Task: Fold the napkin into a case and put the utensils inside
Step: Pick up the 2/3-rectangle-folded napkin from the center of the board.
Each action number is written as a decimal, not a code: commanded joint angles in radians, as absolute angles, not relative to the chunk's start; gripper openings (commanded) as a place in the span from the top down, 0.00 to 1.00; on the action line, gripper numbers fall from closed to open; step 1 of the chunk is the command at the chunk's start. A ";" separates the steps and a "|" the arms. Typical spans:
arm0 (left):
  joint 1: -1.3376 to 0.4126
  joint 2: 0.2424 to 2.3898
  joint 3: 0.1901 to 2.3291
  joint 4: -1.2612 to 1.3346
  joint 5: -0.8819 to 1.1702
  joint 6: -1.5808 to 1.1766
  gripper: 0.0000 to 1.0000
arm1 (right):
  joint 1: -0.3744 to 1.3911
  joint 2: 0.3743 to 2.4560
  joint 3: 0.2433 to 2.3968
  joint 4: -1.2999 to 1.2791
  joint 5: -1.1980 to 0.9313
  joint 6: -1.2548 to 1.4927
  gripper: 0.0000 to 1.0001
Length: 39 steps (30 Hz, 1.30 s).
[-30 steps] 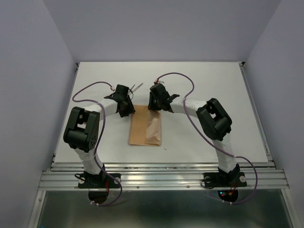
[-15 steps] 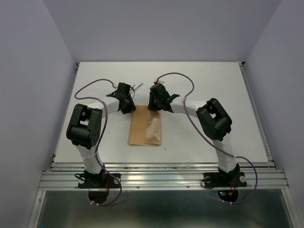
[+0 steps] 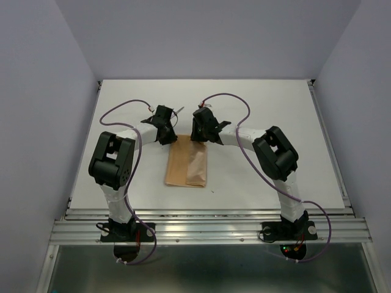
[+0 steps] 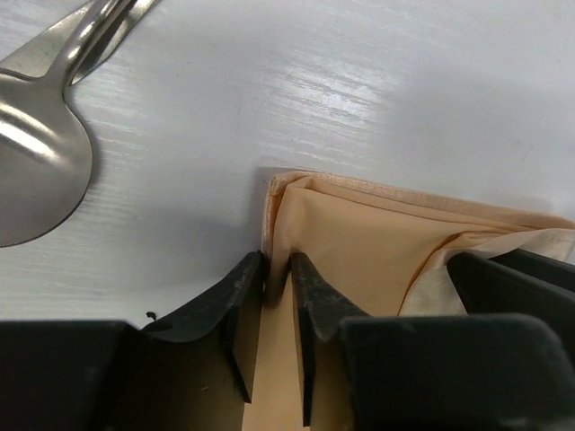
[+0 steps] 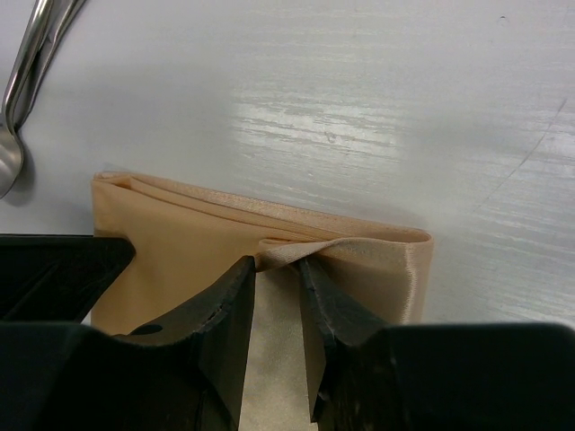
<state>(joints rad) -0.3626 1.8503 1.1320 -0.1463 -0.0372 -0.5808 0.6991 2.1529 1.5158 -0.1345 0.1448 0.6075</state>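
Cloth of a peach-orange colour lies folded into a narrow case (image 3: 186, 166) in the middle of the white desk (image 3: 263, 116), its long side running up and down the overhead frame. Both arms reach to its upper end. At the upper left corner, the left hand (image 4: 277, 274) has its fingers set nearly together, one on each side of the case's folded left edge, pinching it. At the upper right, the right hand (image 5: 277, 269) is closed to a slim gap on the top layer, which rises in a small ridge between the fingers, with paler cloth showing under it. The utensils (image 4: 94, 27) lie on the bare desk just above the case, outside it. The bowl of the spoon (image 4: 36, 166) is nearest that corner, apart from the cloth.
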 commanded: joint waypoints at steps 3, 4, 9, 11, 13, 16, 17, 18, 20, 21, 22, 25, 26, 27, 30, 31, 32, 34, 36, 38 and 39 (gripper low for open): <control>-0.376 1.899 1.112 -0.193 0.041 -0.565 0.88 | 0.676 2.121 1.489 -0.166 0.173 0.617 0.67; -0.376 1.901 1.117 -0.189 0.052 -0.565 0.96 | 0.667 2.121 1.489 -0.166 0.172 0.615 0.67; -0.377 1.859 1.169 -0.181 0.089 -0.548 1.00 | 0.667 2.126 1.496 -0.175 0.173 0.615 0.67; -0.377 1.836 1.180 -0.181 0.098 -0.542 1.00 | 0.667 2.131 1.500 -0.181 0.175 0.620 0.67; -0.379 1.807 1.195 -0.184 0.127 -0.532 1.00 | 0.667 2.135 1.503 -0.186 0.176 0.629 0.67; -0.383 1.787 1.210 -0.183 0.162 -0.531 1.00 | 0.667 2.148 1.514 -0.196 0.176 0.643 0.68; -0.387 1.786 1.213 -0.183 0.172 -0.532 1.00 | 0.667 2.152 1.517 -0.202 0.176 0.646 0.67; -0.388 1.786 1.218 -0.181 0.182 -0.534 1.00 | 0.667 2.154 1.523 -0.207 0.178 0.656 0.67; -0.391 1.790 1.226 -0.170 0.213 -0.545 1.00 | 0.667 2.160 1.531 -0.221 0.183 0.666 0.67; -0.394 1.796 1.227 -0.166 0.222 -0.548 1.00 | 0.667 2.163 1.535 -0.225 0.184 0.670 0.67; -0.396 1.798 1.230 -0.158 0.239 -0.552 1.00 | 0.667 2.164 1.545 -0.233 0.195 0.682 0.67; -0.399 1.812 1.236 -0.141 0.277 -0.569 1.00 | 0.667 2.172 1.560 -0.259 0.213 0.699 0.67; -0.399 1.815 1.239 -0.140 0.281 -0.578 1.00 | 0.667 2.172 1.562 -0.268 0.218 0.704 0.67; -0.400 1.816 1.239 -0.140 0.281 -0.583 1.00 | 0.667 2.175 1.566 -0.275 0.224 0.709 0.67; -0.400 1.810 1.239 -0.130 0.299 -0.598 1.00 | 0.667 2.180 1.568 -0.282 0.236 0.721 0.67; -0.400 1.809 1.239 -0.129 0.305 -0.601 1.00 | 0.667 2.181 1.566 -0.284 0.241 0.727 0.67; -0.400 1.806 1.238 -0.127 0.310 -0.603 1.00 | 0.667 2.181 1.565 -0.285 0.241 0.730 0.67; -0.400 1.793 1.238 -0.126 0.307 -0.609 1.00 | 0.658 2.178 1.559 -0.285 0.242 0.738 0.67; -0.400 1.780 1.239 -0.127 0.301 -0.609 1.00 | 0.649 2.175 1.551 -0.285 0.239 0.742 0.67; -0.400 1.773 1.246 -0.136 0.278 -0.600 1.00 | 0.638 2.171 1.548 -0.285 0.238 0.742 0.67; -0.400 1.773 1.250 -0.144 0.267 -0.592 1.00 | 0.638 2.168 1.546 -0.284 0.236 0.744 0.67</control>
<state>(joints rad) -0.3927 1.8462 1.1984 -0.1482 0.2722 -0.5999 0.6632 2.1532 1.5455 -0.2253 0.1993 0.7307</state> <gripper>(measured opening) 0.025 0.326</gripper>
